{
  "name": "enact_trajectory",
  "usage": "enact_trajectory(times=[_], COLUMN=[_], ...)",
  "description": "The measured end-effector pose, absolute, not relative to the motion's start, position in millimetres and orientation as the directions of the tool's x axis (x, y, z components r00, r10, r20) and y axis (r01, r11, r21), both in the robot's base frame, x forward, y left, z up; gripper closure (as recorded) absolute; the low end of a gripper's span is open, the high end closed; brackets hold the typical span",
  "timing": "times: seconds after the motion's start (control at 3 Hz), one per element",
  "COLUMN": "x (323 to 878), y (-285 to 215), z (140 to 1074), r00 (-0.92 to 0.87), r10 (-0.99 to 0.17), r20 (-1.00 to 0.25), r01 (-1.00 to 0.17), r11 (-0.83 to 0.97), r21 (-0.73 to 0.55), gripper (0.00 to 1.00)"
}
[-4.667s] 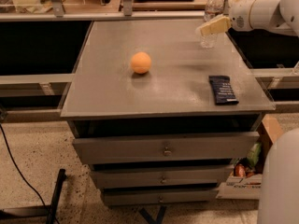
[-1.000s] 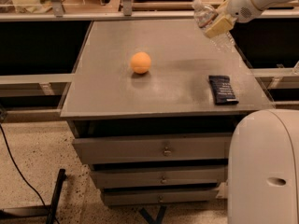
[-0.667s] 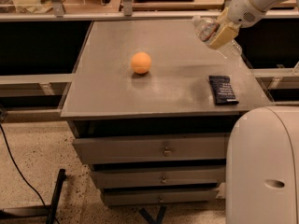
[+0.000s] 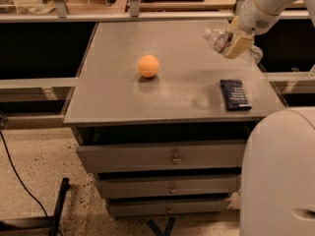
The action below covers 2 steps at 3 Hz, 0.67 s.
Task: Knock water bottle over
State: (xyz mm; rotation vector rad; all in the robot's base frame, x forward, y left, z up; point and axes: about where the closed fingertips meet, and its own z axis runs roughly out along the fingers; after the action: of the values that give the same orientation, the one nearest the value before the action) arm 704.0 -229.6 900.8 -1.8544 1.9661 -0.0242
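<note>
The gripper (image 4: 235, 42) hangs over the table (image 4: 187, 100) toward 2 o'clock from the tabletop's middle, at the end of a white arm (image 4: 268, 6) that comes in from the 1 o'clock corner of the view; its tan tip lies across the water bottle (image 4: 214, 37). Whether it clasps the bottle or only rests against it, I cannot tell. The bottle is tilted well off upright, its cap end pointing toward 10 o'clock and its base toward 4 o'clock, close to the table's right edge; whether it touches the tabletop is unclear. An orange ball (image 4: 148, 66) sits just toward 10 o'clock from the middle, well apart from the bottle. A flat dark packet (image 4: 235, 94) lies at 4 o'clock near the front right corner, straight toward 6 o'clock from the gripper. Drawers (image 4: 162, 157) sit stacked under the tabletop; the robot's white body (image 4: 280, 176) fills the 5 o'clock corner of the view; a black cable (image 4: 15, 176) trails on the floor at 8 o'clock.
</note>
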Motion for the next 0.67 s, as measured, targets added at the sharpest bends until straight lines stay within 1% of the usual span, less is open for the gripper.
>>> enact_trajectory(times=[0.33, 0.67], x=[696.4, 679.4], y=[-213.4, -195.7], z=[886.0, 850.9], r00=[-0.023, -0.066], r10=[-0.968, -0.979], r20=[-0.249, -0.193], r01=[-0.952, -0.968], r11=[0.097, 0.11], r21=[-0.291, -0.226], gripper=[0.09, 0.0])
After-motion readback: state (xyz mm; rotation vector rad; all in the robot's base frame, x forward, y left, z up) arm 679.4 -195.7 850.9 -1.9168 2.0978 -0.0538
